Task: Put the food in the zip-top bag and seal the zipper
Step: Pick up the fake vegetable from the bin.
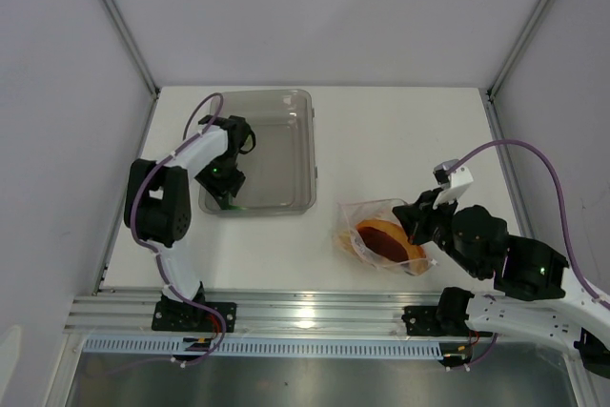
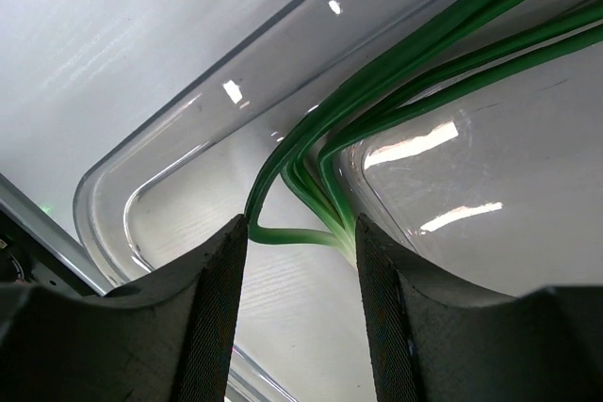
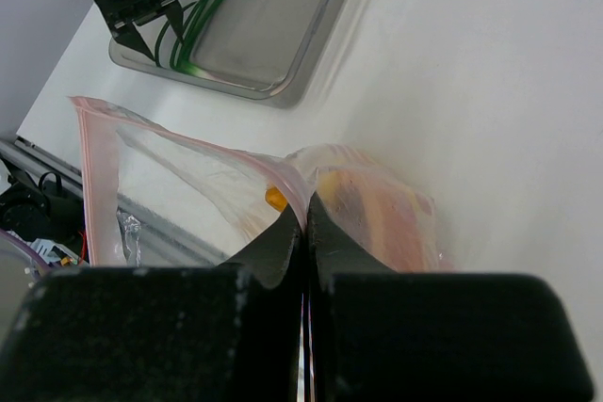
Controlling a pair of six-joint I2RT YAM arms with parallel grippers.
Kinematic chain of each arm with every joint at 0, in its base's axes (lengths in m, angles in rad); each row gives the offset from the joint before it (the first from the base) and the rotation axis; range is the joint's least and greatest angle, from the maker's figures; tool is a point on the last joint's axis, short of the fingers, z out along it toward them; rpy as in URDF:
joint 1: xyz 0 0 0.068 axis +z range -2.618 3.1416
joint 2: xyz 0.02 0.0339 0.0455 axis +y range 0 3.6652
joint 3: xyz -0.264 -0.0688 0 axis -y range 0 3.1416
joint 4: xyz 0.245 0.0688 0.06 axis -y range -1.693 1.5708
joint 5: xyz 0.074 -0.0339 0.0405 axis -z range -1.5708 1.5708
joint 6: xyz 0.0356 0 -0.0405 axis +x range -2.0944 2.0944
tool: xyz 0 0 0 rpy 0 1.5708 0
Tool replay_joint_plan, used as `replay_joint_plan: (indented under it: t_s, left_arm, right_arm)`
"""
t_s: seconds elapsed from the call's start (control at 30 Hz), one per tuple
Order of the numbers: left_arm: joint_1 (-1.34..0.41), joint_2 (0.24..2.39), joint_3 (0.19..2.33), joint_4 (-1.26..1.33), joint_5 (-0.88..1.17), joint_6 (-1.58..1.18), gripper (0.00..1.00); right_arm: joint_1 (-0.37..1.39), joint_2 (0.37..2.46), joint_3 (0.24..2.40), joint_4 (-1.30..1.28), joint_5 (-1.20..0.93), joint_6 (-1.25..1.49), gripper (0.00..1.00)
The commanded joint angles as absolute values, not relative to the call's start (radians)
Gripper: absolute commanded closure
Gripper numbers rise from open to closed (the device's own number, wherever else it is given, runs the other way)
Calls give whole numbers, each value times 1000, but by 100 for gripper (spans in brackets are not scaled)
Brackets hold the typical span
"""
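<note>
Green stalk (image 2: 377, 82): lay in bin (image 1: 307, 145), base between half-wide fingers of left pincer (image 2: 300, 265).
Bag (image 3: 188, 171): beside bin, rim pinched tight by right pincer (image 3: 307, 223).
Risk: thin stems might slip free; sagging mouth could block entry.

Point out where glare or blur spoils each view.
Top external: even soft light, sharp throughout, only a bright sheen on the metal rail. Left wrist: white glare patches on the clear bin beside the green stalk. Right wrist: the right gripper is dark and blurred close to the lens, while the zip-top bag is readable.
</note>
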State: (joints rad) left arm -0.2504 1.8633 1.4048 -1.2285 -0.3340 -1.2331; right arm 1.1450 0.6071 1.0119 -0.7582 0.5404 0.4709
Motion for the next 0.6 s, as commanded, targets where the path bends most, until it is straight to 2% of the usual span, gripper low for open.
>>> replay_joint_plan:
  t_s: [0.0, 0.33, 0.57]
  left_arm:
    - [-238, 1810, 1427, -1229, -362, -1223, 48]
    - [-224, 1833, 1358, -1197, -331, -1241, 52]
    - [-209, 1884, 1367, -1177, -313, -1223, 62]
  right_arm:
    - [1146, 609, 1019, -699, 546, 483, 100]
    - [1146, 609, 1019, -698, 549, 483, 100]
    - [1146, 597, 1017, -699, 555, 486, 100]
